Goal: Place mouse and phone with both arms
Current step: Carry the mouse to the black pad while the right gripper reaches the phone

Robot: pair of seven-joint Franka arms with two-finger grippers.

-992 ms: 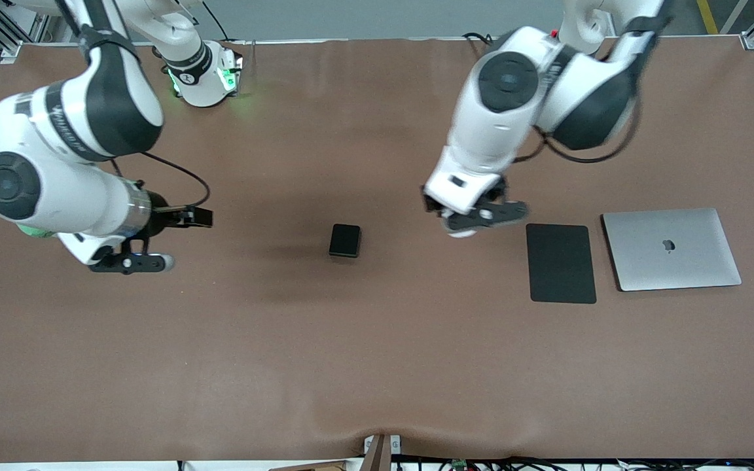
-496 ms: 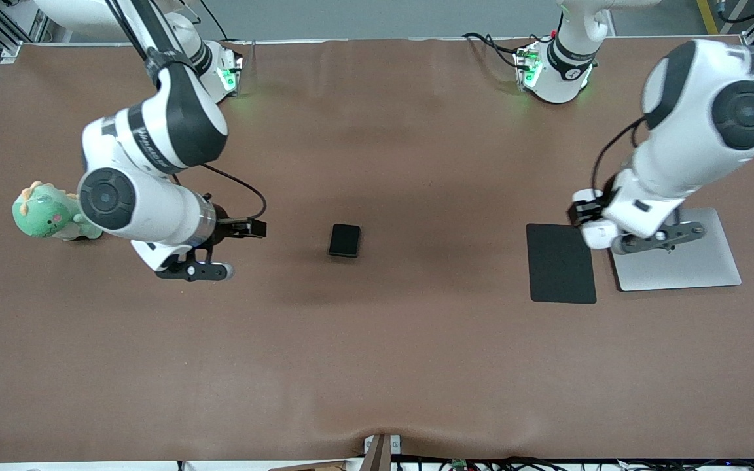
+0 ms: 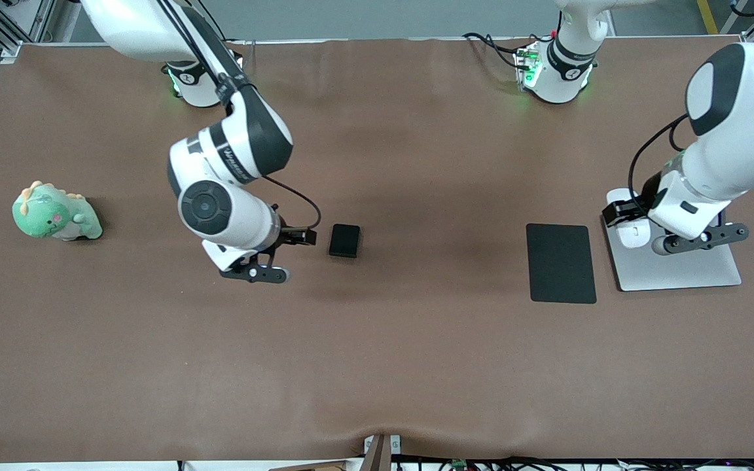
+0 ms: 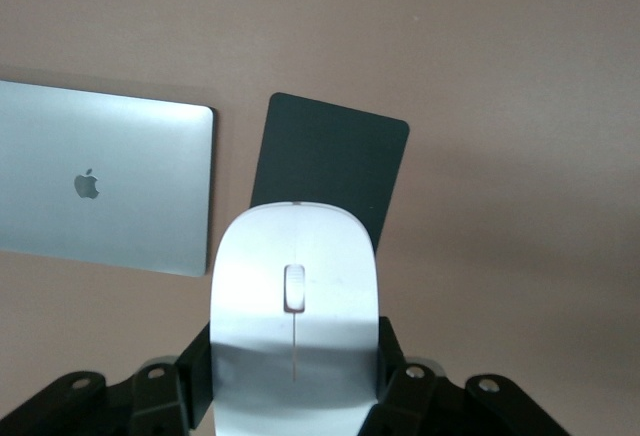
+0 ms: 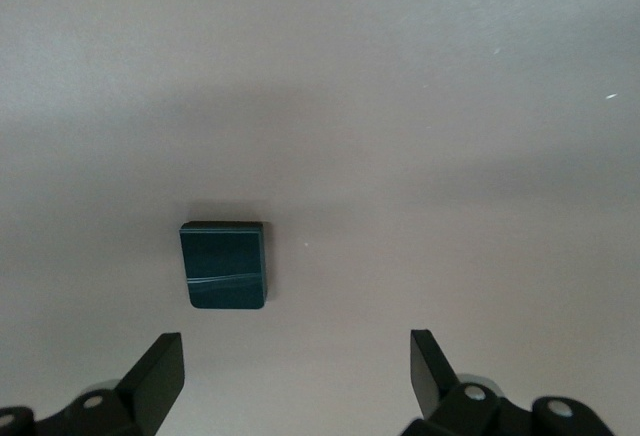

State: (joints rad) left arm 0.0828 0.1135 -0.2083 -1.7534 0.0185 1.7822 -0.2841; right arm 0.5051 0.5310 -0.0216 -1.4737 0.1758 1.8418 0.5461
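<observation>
The white mouse (image 3: 632, 230) is held in my left gripper (image 3: 628, 224), which is shut on it in the air over the edge of the laptop beside the mouse pad. In the left wrist view the mouse (image 4: 295, 301) sits between the black fingers of the left gripper (image 4: 295, 361). The black phone (image 3: 345, 240) lies flat mid-table. My right gripper (image 3: 301, 237) is open and empty, just beside the phone toward the right arm's end. In the right wrist view the phone (image 5: 224, 264) lies just ahead of the open right gripper (image 5: 297, 366), nearer one finger.
A flat black mouse pad (image 3: 561, 263) lies beside a closed silver laptop (image 3: 678, 273) toward the left arm's end; both show in the left wrist view, the pad (image 4: 330, 156) and the laptop (image 4: 100, 191). A green toy dinosaur (image 3: 55, 214) sits at the right arm's end.
My left gripper has carried the mouse from mid-table, past the mouse pad, to over the laptop's edge. My right gripper has moved from near the toy to just beside the phone.
</observation>
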